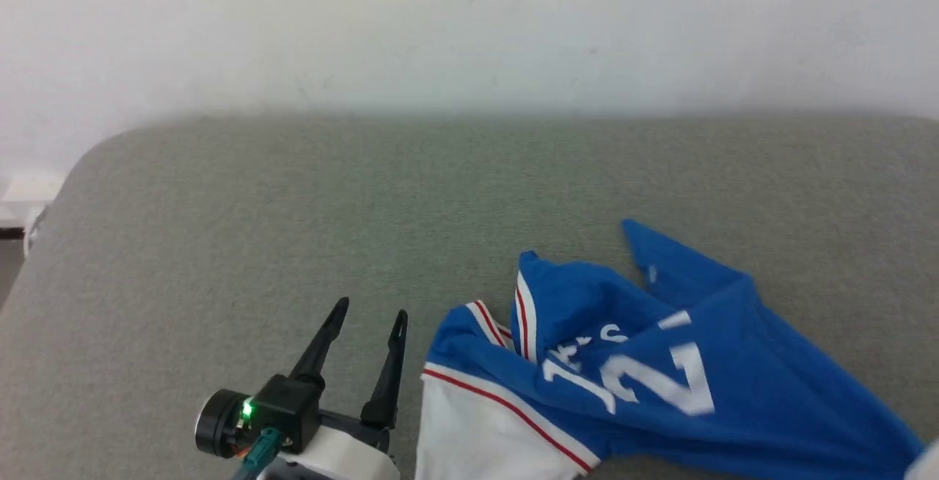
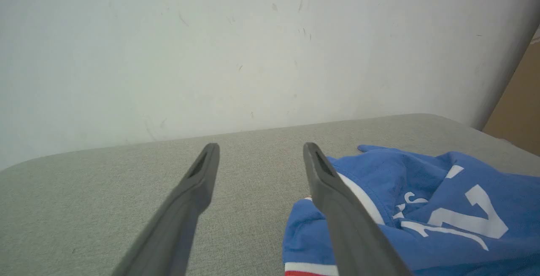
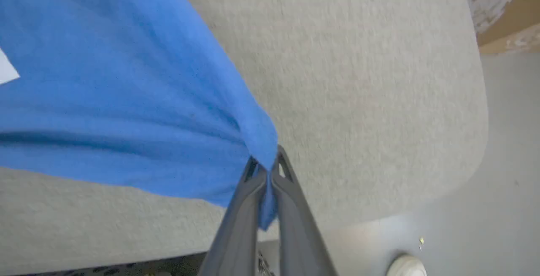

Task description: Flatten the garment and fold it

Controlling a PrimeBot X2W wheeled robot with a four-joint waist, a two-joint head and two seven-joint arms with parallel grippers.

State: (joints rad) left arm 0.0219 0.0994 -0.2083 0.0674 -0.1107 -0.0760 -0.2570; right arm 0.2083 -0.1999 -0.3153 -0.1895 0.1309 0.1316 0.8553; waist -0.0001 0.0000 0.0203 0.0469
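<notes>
Pinches a blue corner of the crumpled garment [image 1: 660, 384] in the closed right end effector [image 3: 265, 168] at the near-right edge of the bench [image 1: 220, 245]. Holds the left end effector [image 1: 370, 310] spread wide, empty, over the bench's near-left part.

The left gripper [image 1: 370, 311] sits just left of the garment [image 1: 741, 414] without touching it. Its jaws are spread wide with nothing between them, pointing away from the robot, and its white wrist [image 1: 345, 459] is low behind. The right gripper [image 3: 267, 163] is at the garment's near right corner, jaws pinched tight on a bunched blue fold.
</notes>
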